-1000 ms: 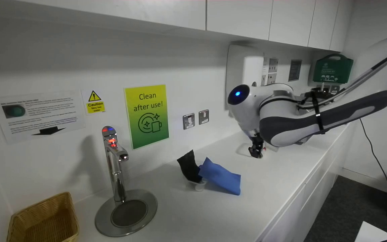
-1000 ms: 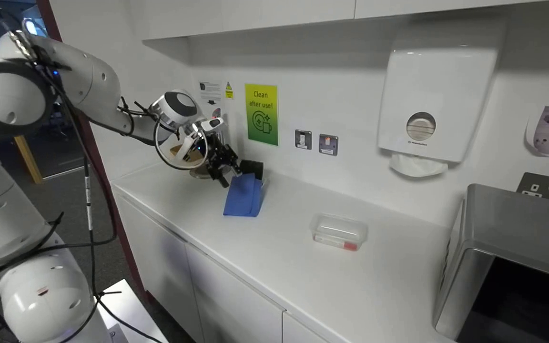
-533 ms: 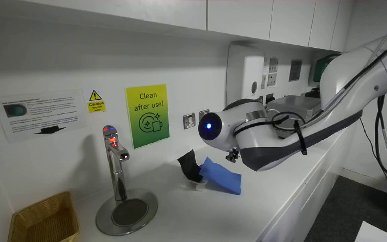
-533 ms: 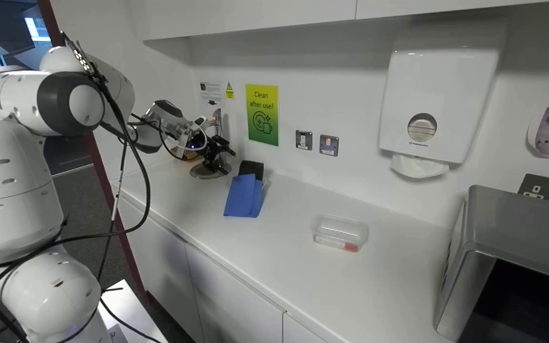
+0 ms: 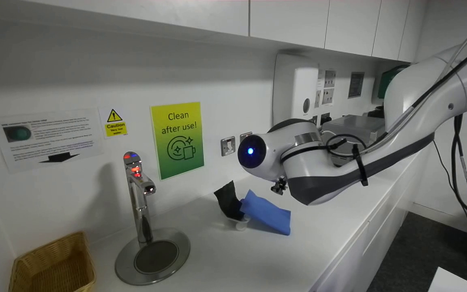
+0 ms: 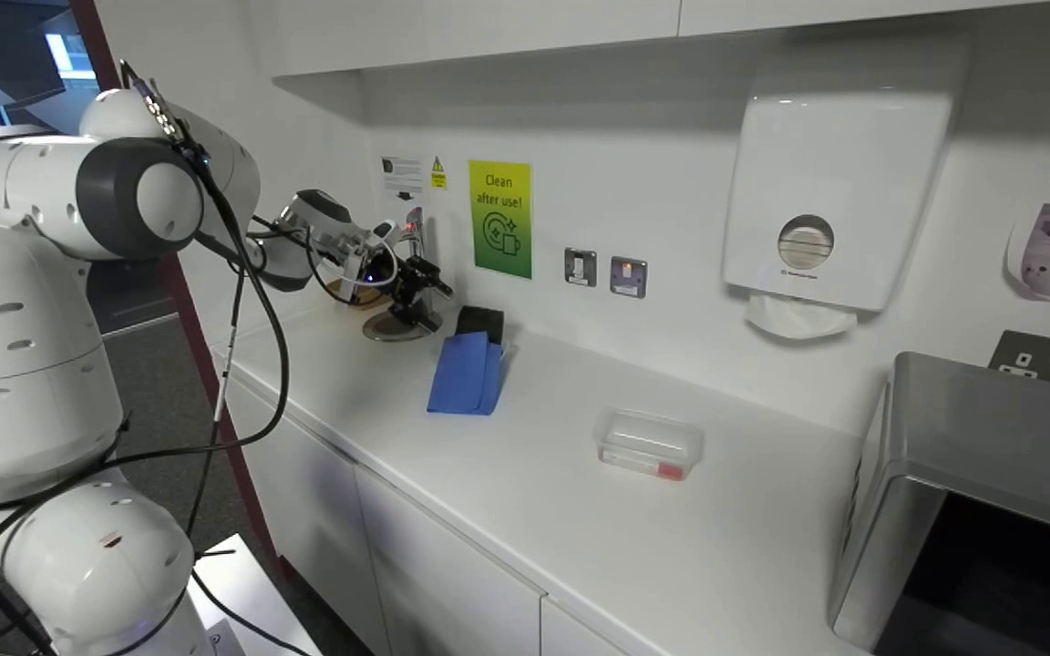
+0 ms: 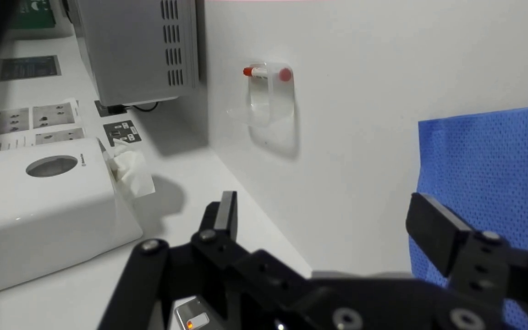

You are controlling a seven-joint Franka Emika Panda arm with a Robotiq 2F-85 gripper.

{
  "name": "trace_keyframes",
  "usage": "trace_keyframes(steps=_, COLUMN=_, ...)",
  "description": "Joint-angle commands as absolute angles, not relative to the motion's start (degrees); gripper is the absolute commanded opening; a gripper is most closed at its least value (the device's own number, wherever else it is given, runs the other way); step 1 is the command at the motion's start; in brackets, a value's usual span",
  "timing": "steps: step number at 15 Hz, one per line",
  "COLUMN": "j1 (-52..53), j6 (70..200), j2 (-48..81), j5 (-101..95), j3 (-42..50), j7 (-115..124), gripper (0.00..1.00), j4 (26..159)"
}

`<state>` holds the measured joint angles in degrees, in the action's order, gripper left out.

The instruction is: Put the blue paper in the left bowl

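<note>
Blue paper (image 6: pixel 459 378) unmoved, end effector (image 7: pixel 321 208) shifted and newly tilted, jaws wide apart

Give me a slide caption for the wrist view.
Open jaws, blue paper at frame right, and a clear container farther along the white counter.

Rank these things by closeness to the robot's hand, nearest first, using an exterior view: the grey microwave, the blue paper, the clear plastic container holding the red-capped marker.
1. Blue paper: just below and slightly right of the hand in the picture.
2. Clear plastic container: farther right, on the counter.
3. Grey microwave: farthest, at the picture's right edge.
</note>
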<state>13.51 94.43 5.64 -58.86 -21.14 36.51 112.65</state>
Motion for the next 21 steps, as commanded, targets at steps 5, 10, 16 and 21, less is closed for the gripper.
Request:
trace_keyframes(steps=5, j1=16.26, j6=93.02, j2=7.35, j5=-59.64, j3=-19.39, j7=37.10, gripper=1.00, j4=111.76)
trace_keyframes(steps=10, j1=18.74, j6=90.51, j2=10.77, j5=-60.70, j3=-19.22, j7=38.31, gripper=1.00, j4=110.69)
trace_keyframes(steps=16, j1=21.02, j6=86.93, j2=13.50, j5=-62.07, j3=-18.99, j7=40.86, gripper=1.00, j4=109.83)
trace_keyframes(steps=21, j1=22.38, j6=87.97, j2=17.67, j5=-66.70, j3=-18.51, j7=43.27, gripper=1.00, j4=107.40)
